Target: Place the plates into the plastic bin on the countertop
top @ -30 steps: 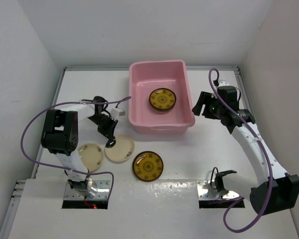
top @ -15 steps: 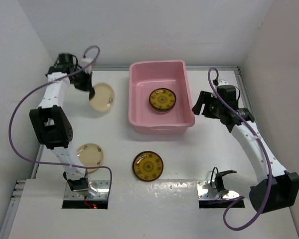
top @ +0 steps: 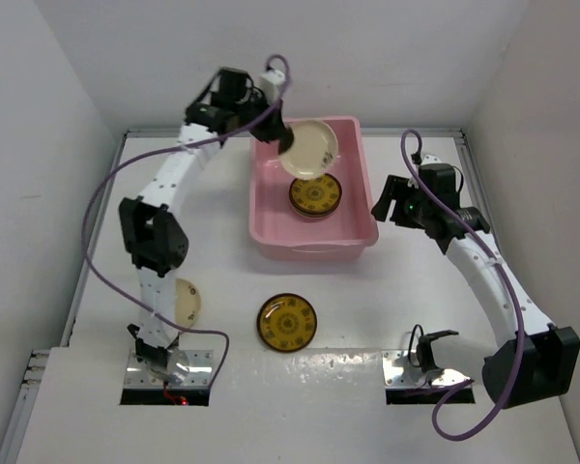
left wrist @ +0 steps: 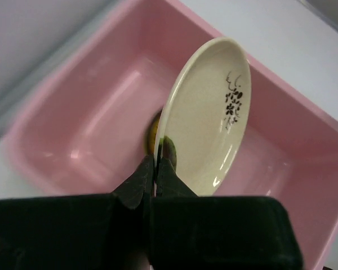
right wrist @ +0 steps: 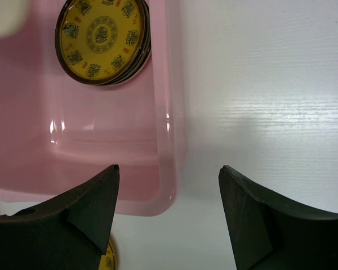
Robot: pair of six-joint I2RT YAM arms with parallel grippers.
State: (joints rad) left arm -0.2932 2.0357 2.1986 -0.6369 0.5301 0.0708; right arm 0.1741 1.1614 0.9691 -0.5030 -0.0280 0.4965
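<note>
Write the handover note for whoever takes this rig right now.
Left hand: shut on a cream plate, held tilted above the pink bin.
Right hand: open, empty, beside the bin's right near corner.
Done: a stack of plates, an amber one on top, lies in the bin.
Left: drop the cream plate in; then the amber plate and second cream plate, both on the countertop.
</note>
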